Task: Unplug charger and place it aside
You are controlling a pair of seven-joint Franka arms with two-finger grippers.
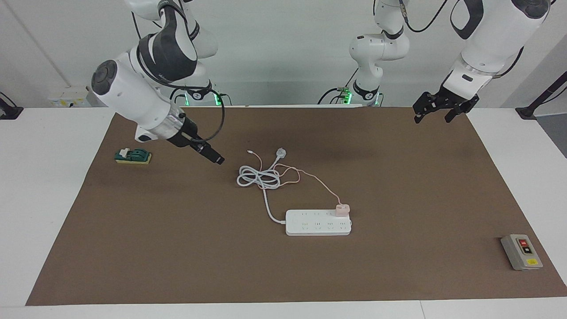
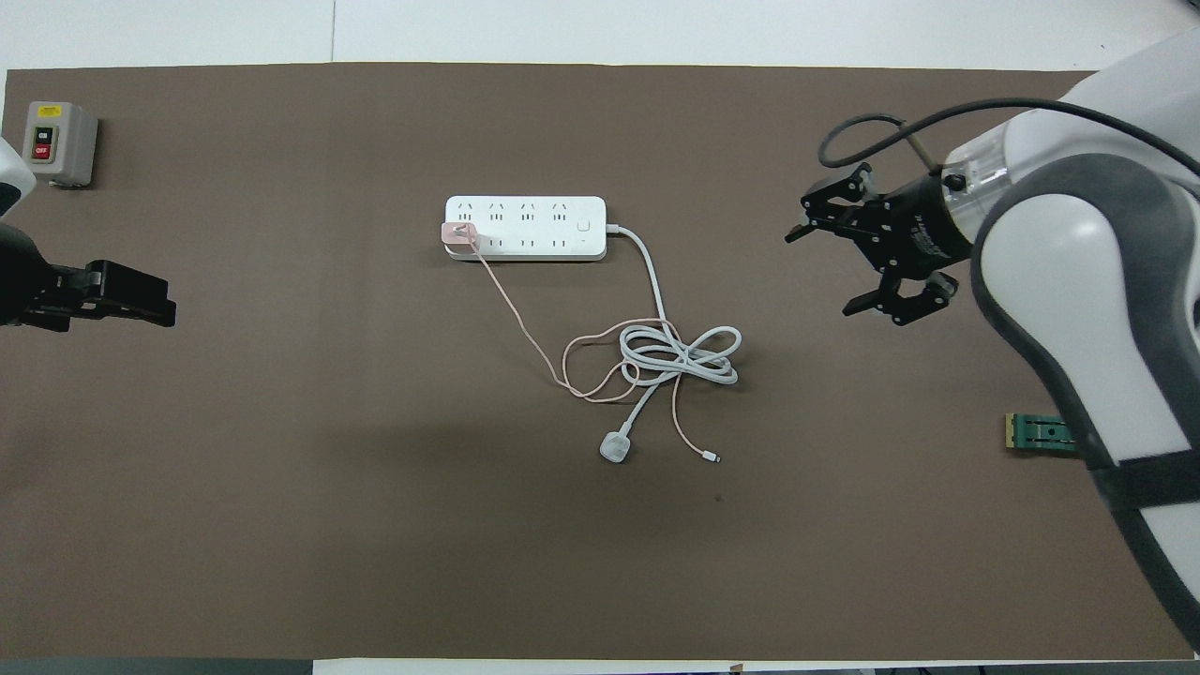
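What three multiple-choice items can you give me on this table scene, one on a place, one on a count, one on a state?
1. Where is the small pale pink cube charger?
A. In the long white power strip, at the end toward the left arm
B. On the grey switch box
C. Loose on the brown mat

2. How many plugs sit in the strip?
A. None
B. One
C. Three

3. How do the right gripper's jaws stand?
A. Shut on the charger
B. Shut on nothing
C. Open

Answers: 1 A, it stands in an end socket; 2 B, only the charger; 3 C, overhead view shows spread fingers.
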